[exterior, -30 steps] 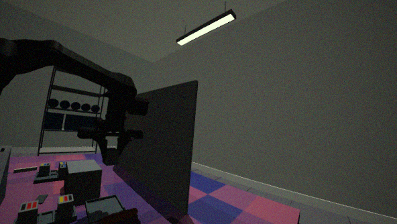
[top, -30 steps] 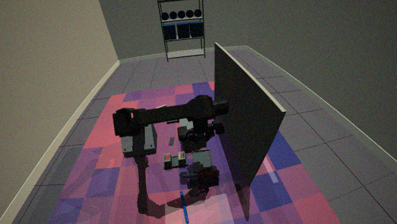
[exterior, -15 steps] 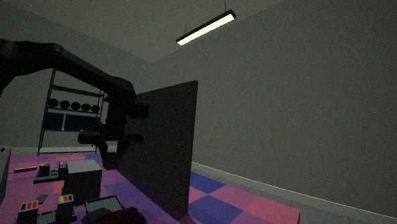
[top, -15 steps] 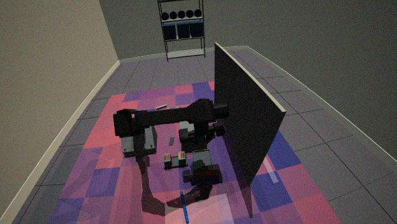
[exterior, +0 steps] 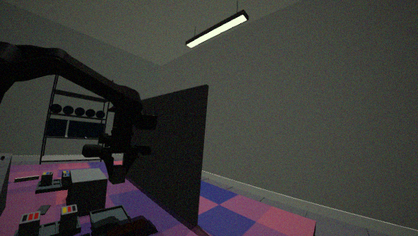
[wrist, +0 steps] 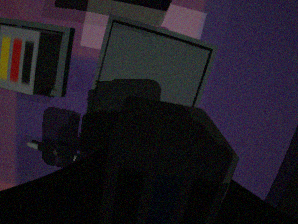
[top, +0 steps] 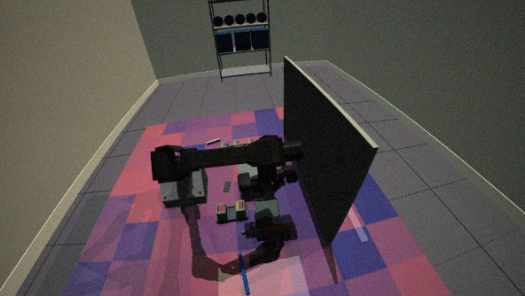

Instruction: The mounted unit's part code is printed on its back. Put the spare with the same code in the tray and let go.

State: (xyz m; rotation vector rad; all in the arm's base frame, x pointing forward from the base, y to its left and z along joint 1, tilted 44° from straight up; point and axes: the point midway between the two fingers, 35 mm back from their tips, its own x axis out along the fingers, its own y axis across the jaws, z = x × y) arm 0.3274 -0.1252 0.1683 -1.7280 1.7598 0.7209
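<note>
My gripper [top: 266, 188] [exterior: 118, 167] points down and is shut on a dark block-shaped spare [exterior: 117, 176] [wrist: 165, 130], whose label is not visible. It hangs above the grey tray [top: 267, 205] [exterior: 110, 213] [wrist: 155, 55], over its near part in the wrist view. A shadow falls across the tray. One spare with a red-striped label [top: 221, 209] [exterior: 30, 218] and one with a yellow, red and black label [top: 240, 206] [exterior: 68, 210] [wrist: 16, 60] stand in the near rack, with a bare slot between. The mounted unit and its code cannot be made out.
A tall dark panel [top: 328, 151] [exterior: 173, 155] stands right beside the arm. A grey box [top: 247, 170] [exterior: 88, 194] stands behind the tray. Blue-and-yellow-labelled spares [exterior: 46, 177] stand in the far rack. A large grey housing [top: 184, 192] is at left, a blue pen [top: 245, 275] in front.
</note>
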